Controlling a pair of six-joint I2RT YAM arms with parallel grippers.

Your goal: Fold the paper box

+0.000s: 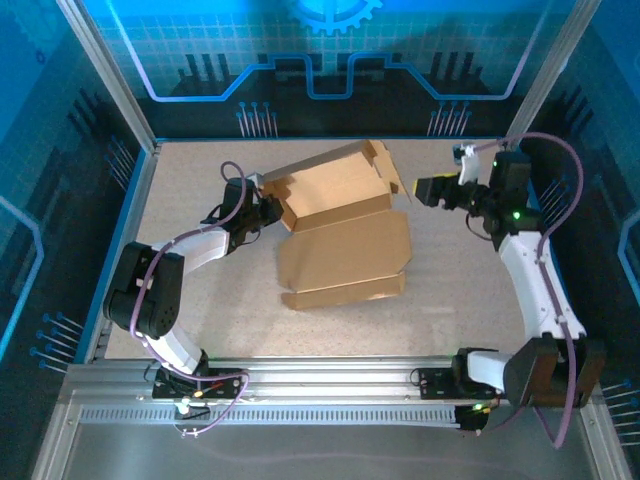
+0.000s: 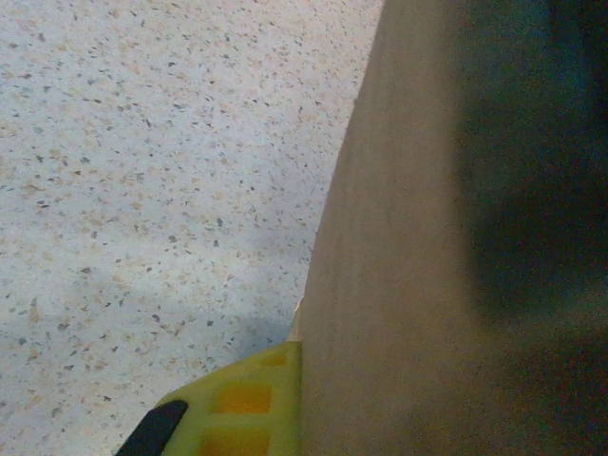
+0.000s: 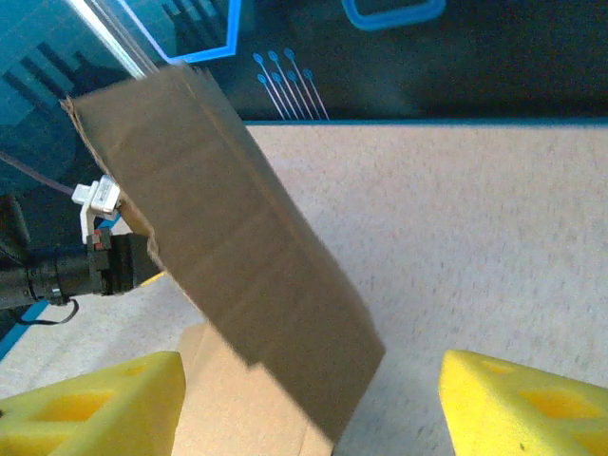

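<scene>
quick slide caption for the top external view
Half-folded paper box, left gripper at its left wall, open right gripper at its right

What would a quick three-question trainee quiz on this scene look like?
1. True or false: the box is fully closed.
2. Pick one: the right gripper has its fingers A) wide apart, B) pressed together, C) clamped on a cable.
3. Fill in: in the top view, the left gripper is at the box's ___ edge.

Key: 1 false, the lid stands open and flaps stick up. 2 A. 3 left.
</scene>
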